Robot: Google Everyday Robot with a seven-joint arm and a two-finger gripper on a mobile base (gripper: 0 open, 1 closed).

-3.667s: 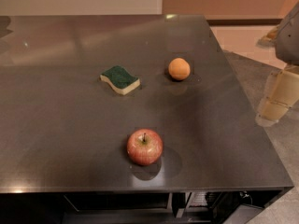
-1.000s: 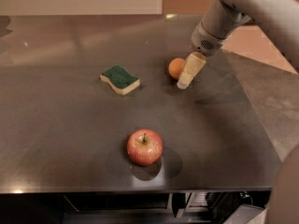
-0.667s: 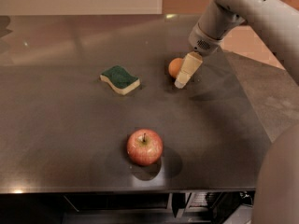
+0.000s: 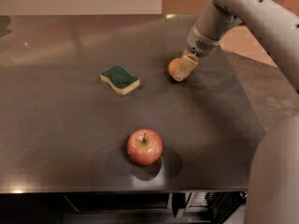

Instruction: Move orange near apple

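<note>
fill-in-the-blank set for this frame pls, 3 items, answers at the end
1. The sponge has a ____ top and lies left of the orange.
2. The gripper is at the ____, far from the apple.
3. The fruit closest to the table's near edge is the ____.

Missing words: green; orange; apple

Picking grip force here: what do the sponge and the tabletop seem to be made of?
The sponge looks like soft foam: pale yellow body, rough dark-green scrub top. The table looks like brushed metal, likely steel: dull grey, soft glare, a faint reflection under the apple. The gripper is at the orange, toward the table's far right.
</note>
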